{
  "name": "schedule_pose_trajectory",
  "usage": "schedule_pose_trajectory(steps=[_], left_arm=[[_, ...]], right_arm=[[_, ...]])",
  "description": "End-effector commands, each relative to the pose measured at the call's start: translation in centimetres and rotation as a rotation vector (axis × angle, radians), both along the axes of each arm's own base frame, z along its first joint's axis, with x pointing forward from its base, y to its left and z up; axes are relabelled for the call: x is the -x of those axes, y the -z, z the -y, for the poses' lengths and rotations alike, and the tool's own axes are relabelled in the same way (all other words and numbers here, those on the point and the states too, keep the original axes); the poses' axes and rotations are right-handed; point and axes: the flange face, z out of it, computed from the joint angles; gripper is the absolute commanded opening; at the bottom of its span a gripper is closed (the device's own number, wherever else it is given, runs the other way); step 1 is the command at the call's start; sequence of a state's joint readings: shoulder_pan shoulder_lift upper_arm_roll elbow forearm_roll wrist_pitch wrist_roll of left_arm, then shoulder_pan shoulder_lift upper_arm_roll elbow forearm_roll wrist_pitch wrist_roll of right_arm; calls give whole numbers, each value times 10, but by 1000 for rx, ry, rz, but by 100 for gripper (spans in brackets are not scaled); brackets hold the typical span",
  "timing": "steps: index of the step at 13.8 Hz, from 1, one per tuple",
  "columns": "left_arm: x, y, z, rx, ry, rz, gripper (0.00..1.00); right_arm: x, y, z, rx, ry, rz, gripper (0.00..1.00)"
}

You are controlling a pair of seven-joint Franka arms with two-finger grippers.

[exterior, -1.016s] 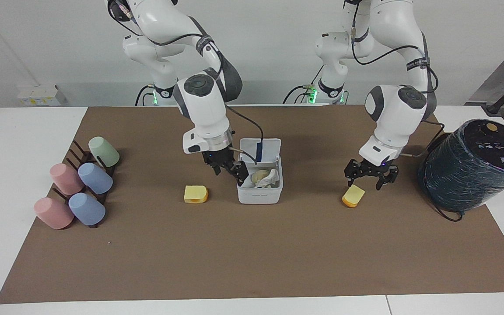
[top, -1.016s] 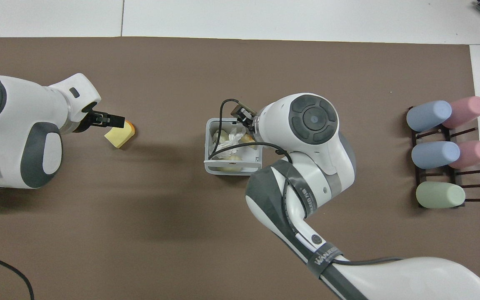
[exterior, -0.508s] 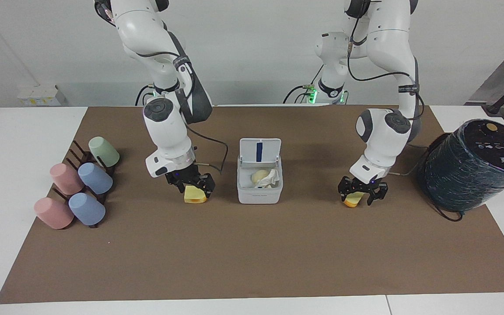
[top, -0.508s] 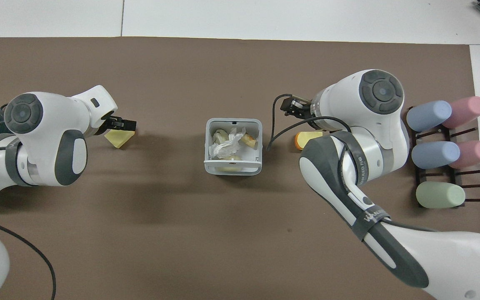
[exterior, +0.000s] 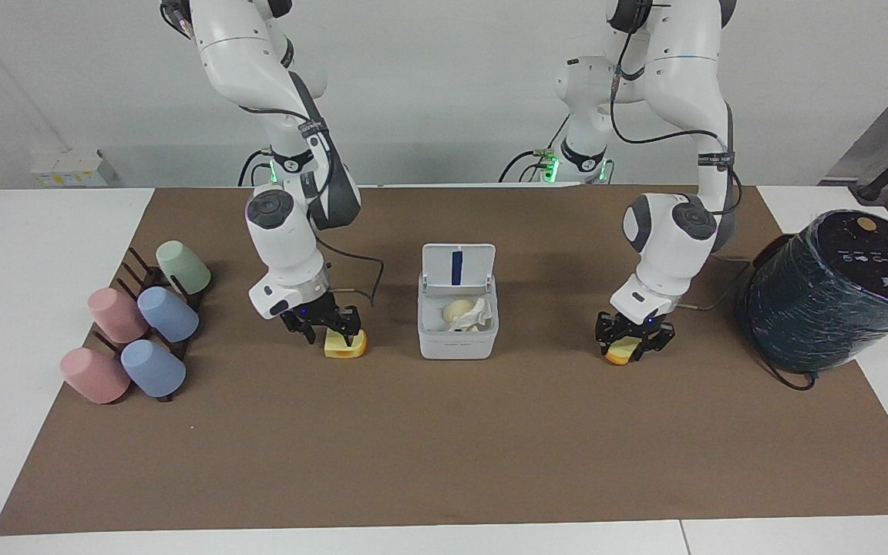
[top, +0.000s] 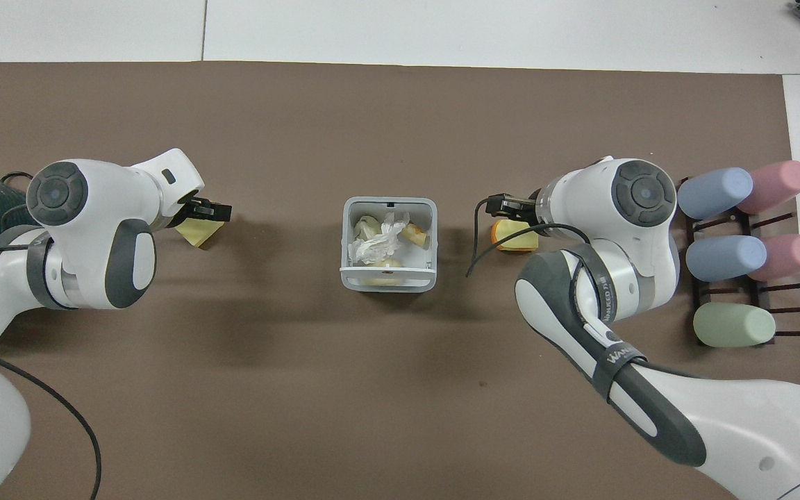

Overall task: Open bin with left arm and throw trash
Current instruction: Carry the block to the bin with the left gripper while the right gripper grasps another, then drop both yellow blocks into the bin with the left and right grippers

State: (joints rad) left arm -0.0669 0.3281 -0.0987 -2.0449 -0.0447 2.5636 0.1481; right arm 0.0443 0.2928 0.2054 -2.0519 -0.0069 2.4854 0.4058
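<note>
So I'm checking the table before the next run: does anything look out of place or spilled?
Two yellow slices lie on the mat outside the open bin: one under the right gripper, one under the left gripper.

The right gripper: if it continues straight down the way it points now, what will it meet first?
Most likely the yellow chunk directly under the right gripper, lying on the brown mat. Whether the fingertips touch it already is unclear.

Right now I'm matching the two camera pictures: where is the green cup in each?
Facing view: the green cup tops the cup rack at the picture's left edge.
Overhead view: the same cup is lowest on the rack, at the right edge.
Shared landmark: the open white bin at the table's centre.
</note>
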Motion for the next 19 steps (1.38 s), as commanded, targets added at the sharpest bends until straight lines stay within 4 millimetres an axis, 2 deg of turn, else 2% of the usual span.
schedule_pose_trajectory(steps=[1,2,4,6,9,12,15,17,19], left_arm=[[8,-1,-1,-14,16,5,11],[6,-3,0,-13,12,10,0],[-2,-13,2,-10,10,14,0],[-15,-37,8,-5,-20,-15,0],[-19,-84,66,24,-169,-75,0],[-7,-125,138,44,-298,-113,0],[15,-143,199,59,-402,-120,0],[35,-144,238,80,-464,-127,0],[50,-141,264,103,-481,-122,0]], right_arm=[[13,-3,5,7,-1,-6,0],[13,-3,4,7,6,-11,0],[14,-4,1,4,18,-13,0],[15,-4,-2,1,35,-14,0],[13,-6,-2,2,35,-16,0],[8,-14,-3,-4,48,-10,0],[-5,-38,-6,-17,80,11,0],[-13,-68,-8,-14,104,-2,0],[-17,-98,-10,-14,109,-8,0]])
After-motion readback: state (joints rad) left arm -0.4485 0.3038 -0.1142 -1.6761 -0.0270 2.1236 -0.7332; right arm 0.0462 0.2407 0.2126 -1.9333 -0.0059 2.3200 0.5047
